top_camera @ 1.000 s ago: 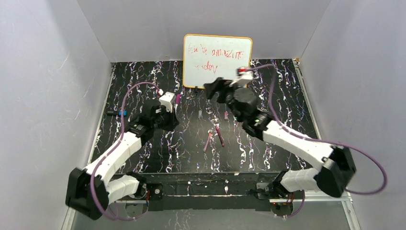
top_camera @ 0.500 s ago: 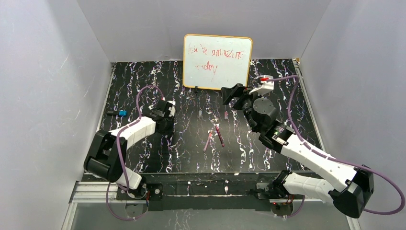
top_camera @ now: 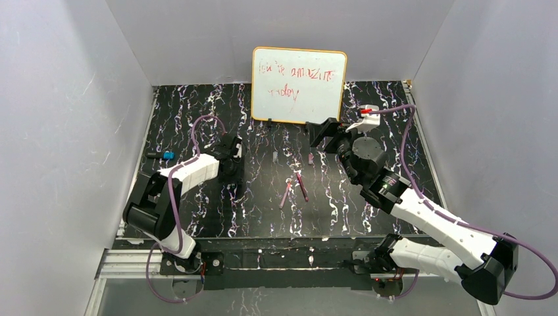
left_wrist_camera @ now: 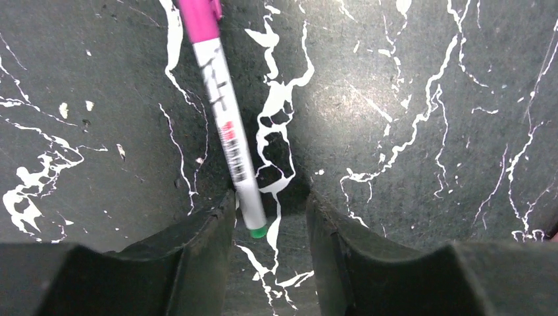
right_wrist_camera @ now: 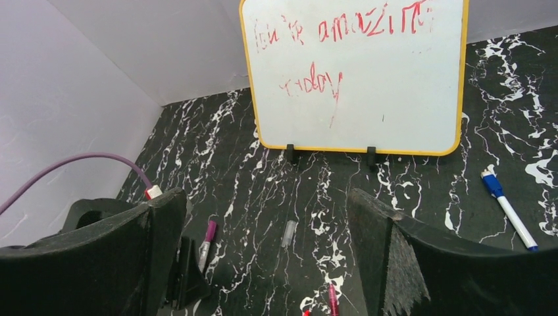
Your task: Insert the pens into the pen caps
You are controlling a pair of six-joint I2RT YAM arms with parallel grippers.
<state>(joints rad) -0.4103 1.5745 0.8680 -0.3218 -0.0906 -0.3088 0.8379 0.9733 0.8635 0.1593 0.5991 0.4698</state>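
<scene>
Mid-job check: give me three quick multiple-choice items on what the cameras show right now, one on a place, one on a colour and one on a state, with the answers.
1. Where is the blue-ended pen?
A) flat on the table, near the whiteboard's lower right corner
B) standing upright against the wall
C) lying across the whiteboard's face

2. What colour is the writing on the whiteboard?
A) blue
B) red
C) green

3. How does the right tool stand?
A) shut on a pen
B) shut on a cap
C) open wide, holding nothing

Answers:
1 A: the right wrist view shows it lying on the table to the right of the board's feet.
2 B: the letters are red.
3 C: its fingers stand far apart and grip nothing.
</scene>
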